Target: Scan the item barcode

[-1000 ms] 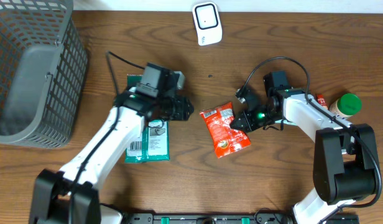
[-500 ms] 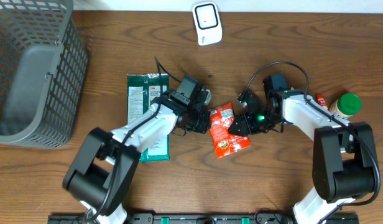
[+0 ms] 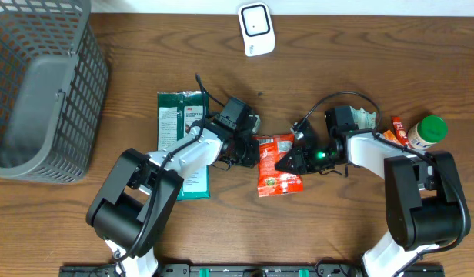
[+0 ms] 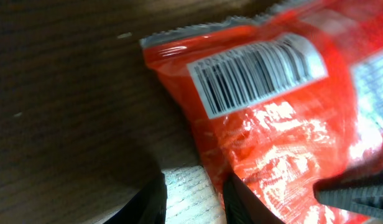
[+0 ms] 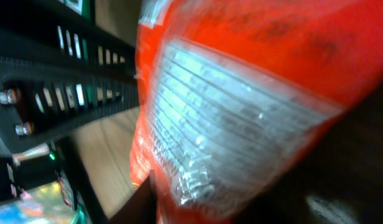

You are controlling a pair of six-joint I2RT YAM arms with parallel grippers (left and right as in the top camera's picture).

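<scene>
The white and black left arm [image 3: 174, 160] and the white and black right arm [image 3: 373, 148] both reach in low toward the middle. The black left gripper [image 3: 251, 151] and the black right gripper [image 3: 288, 161] point at each other, tips close. The left gripper's fingers [image 4: 153, 200] stand a little apart.

The snack packet [image 3: 278, 163] at centre was orange-red, and its white barcode label [image 4: 257, 68] carried black bars. Left of it lay a dark green pouch [image 3: 179, 146]. At upper left the basket [image 3: 45, 85] was grey gridwork. The scanner [image 3: 255, 29] at top was white, the bottle cap [image 3: 432, 128] at right green, and the table [image 3: 360, 223] brown wood grain.
</scene>
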